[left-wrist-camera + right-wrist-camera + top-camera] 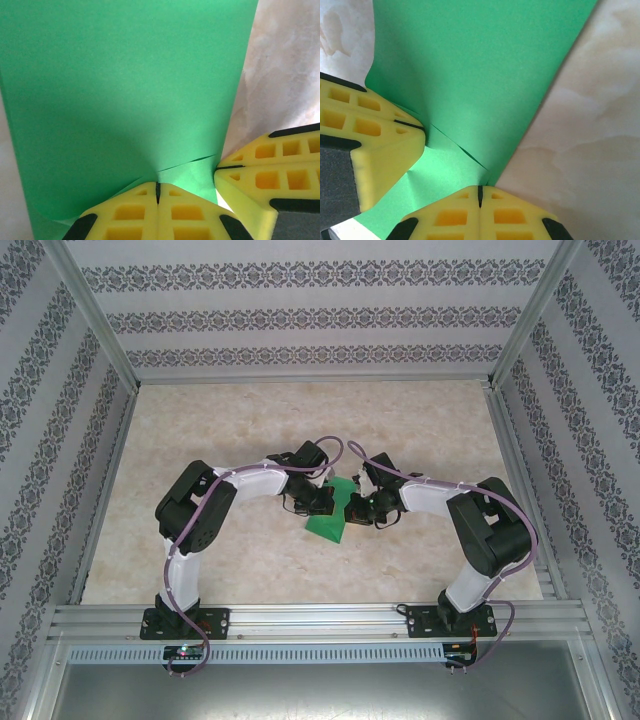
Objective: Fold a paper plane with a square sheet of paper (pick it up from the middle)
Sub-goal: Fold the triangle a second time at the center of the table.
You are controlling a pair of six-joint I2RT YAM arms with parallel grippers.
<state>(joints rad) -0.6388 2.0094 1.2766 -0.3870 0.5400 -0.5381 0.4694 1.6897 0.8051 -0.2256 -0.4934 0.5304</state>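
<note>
The square sheet of paper (328,524) is bright green and lies mid-table between the two arms, partly folded, with one end raised. My left gripper (321,502) and right gripper (359,508) meet over it from either side. In the left wrist view the left gripper (158,186) is shut, its tip on a raised crease of the paper (125,90). The right gripper (216,169) touches the same crease's other end. In the right wrist view the right gripper (480,189) is shut at the edge of the paper (485,65), and the left gripper (423,129) is shut beside it.
The marbled beige table (230,420) is ringed by aluminium rails (310,618) and patterned walls (310,320). Both arms' elbows (190,505) bulge outward to left and right, with purple cables along them.
</note>
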